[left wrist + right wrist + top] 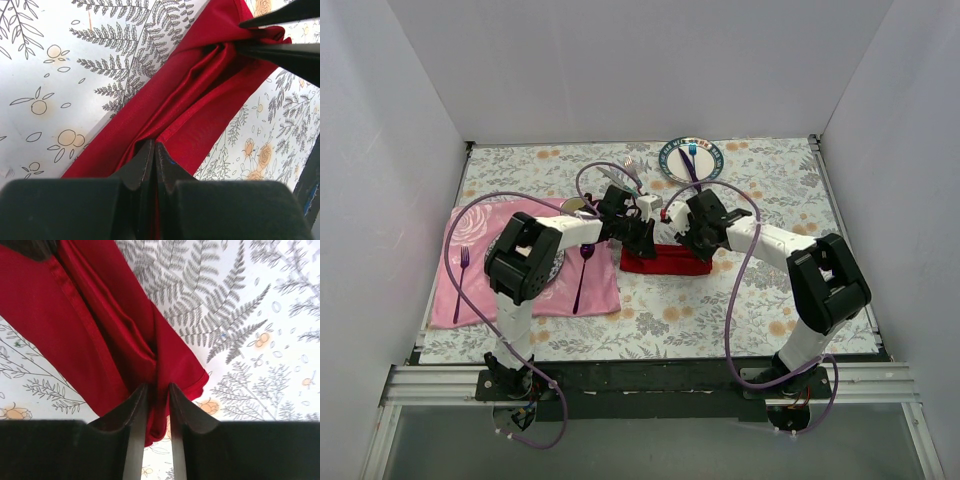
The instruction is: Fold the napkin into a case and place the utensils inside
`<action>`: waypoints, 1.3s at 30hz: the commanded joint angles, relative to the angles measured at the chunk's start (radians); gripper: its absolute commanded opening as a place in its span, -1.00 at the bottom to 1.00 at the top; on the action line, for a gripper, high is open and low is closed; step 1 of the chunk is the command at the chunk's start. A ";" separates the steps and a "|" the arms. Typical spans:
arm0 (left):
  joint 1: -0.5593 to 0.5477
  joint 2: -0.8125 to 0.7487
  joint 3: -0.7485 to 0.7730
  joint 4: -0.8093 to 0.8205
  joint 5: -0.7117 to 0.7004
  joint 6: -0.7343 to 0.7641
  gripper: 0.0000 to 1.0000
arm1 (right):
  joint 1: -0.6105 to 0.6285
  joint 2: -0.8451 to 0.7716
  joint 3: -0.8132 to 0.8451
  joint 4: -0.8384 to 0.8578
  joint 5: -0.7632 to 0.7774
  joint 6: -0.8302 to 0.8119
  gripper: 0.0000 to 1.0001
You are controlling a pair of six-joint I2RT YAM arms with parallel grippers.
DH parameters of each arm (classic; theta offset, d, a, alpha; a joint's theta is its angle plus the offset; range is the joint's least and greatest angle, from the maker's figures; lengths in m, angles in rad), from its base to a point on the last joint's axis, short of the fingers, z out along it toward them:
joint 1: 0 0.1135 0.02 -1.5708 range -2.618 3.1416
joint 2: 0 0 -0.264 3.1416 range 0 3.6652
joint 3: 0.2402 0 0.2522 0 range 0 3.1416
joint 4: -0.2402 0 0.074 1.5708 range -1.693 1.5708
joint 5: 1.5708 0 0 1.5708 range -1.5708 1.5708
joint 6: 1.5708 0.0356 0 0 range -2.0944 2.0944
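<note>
Two pincers meet at one folded red napkin (665, 262) near the middle of the counter (750, 190).
Plain bright red and faintly glossy, the cloth lies doubled into a long narrow strip, with a stitched hem along its edge and soft creases down its middle, just beside the right edge of the pink placemat (550, 300). The left pincer (154, 146) is pressed together on a pleat at one end. The right pincer (157, 388) stands narrowly spread, a raised fold between its tips.

Top view: napkin (665, 264) far edge hidden behind left hand (646, 238) and right hand (682, 238); utensils (631, 168) at 11 o'clock too small to make out. Right wrist view: napkin cut off at 10 o'clock edge.
</note>
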 commanded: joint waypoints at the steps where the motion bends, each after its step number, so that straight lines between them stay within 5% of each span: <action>1: 0.005 0.055 0.006 -0.081 -0.056 0.019 -1.00 | -0.018 -0.007 0.098 -0.073 -0.050 0.033 -0.22; 12: 0.020 0.092 0.023 -0.100 -0.037 0.006 -1.00 | -0.067 -0.102 0.073 -0.130 -0.279 -0.105 0.10; 17: 0.028 0.107 0.037 -0.109 -0.027 0.003 -1.00 | -0.069 -0.143 0.022 -0.126 -0.359 -0.224 -0.28; 21: 0.026 0.106 0.039 -0.110 -0.022 0.009 -1.00 | -0.067 -0.128 0.025 -0.150 -0.438 -0.309 -0.35; 31: 0.028 0.100 0.037 -0.110 -0.016 0.021 -1.00 | -0.061 0.019 0.137 -0.189 -0.363 -0.297 -0.07; 39: 0.026 0.100 0.037 -0.112 -0.010 0.029 -1.00 | -0.061 0.039 0.143 -0.196 -0.332 -0.312 -0.11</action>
